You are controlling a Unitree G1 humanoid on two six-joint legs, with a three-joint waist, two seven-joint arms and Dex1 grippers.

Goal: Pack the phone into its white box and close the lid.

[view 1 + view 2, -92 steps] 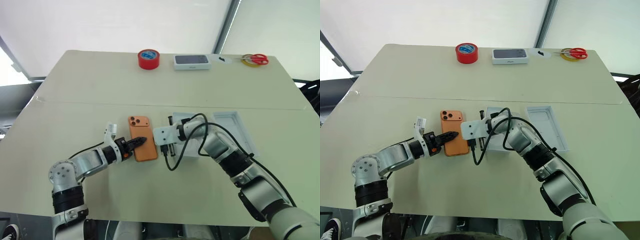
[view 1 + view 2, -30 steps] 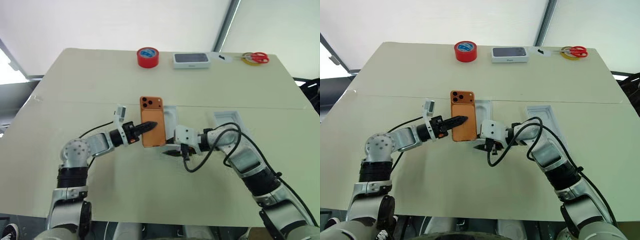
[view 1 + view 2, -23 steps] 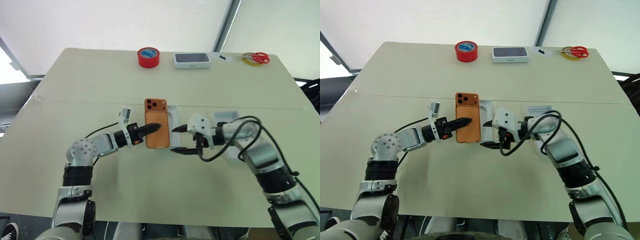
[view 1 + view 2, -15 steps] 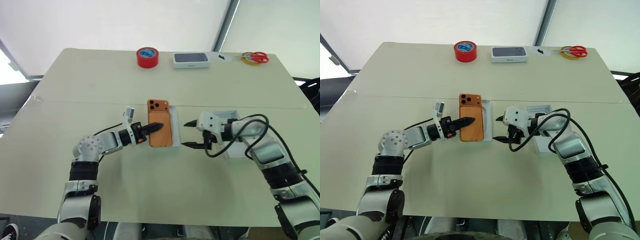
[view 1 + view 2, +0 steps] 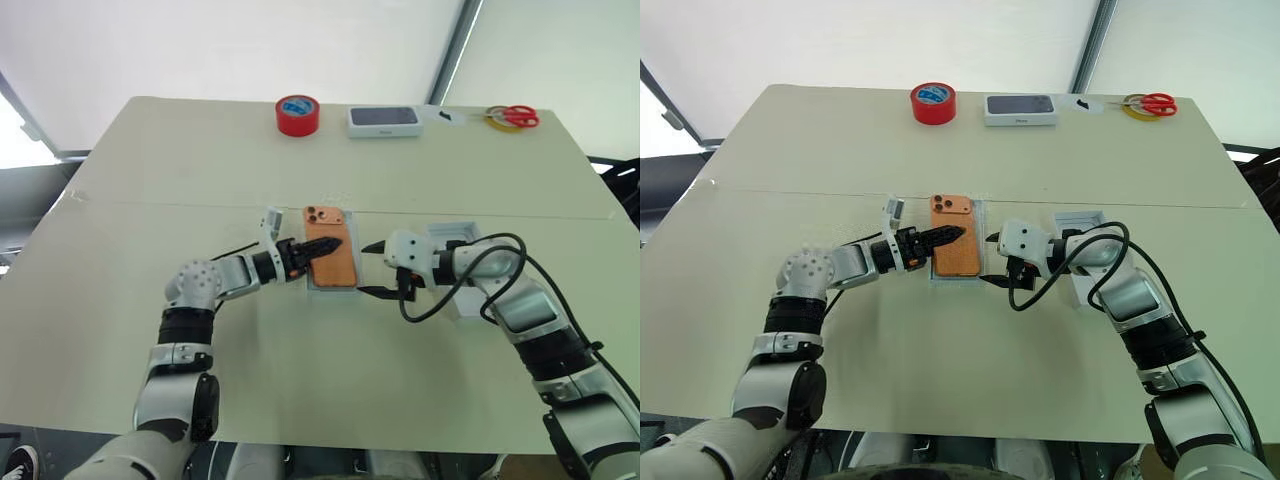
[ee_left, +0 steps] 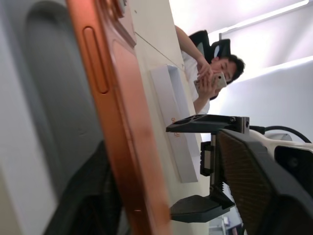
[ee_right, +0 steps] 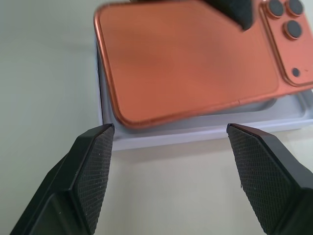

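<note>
**Phone over the box, both claws spread**

I see the phone lying face down over the white box, camera lenses toward the far side of the table. In my right wrist view it sits tilted rather than seated: the orange back slants above the box's white rim, with a strip of the pale insert showing under its near long edge.

My left gripper reaches in from the left with its fingers apart; one black finger lies over the orange back, and the left wrist view shows the other on the far side of the phone's edge. I cannot tell whether either finger actually touches the phone. My right gripper sits just right of the box, pointing at it, jaws wide open and holding nothing; its two textured fingertips frame the phone's long side without touching it.

The lid lies on the table to the right of the box, open side up, partly hidden behind my right arm and its black cable.

Along the far edge sit a red tape roll, a white box with a dark picture on top, and red-handled scissors. A person shows in the left wrist view, beyond the table, holding a phone of their own.
</note>
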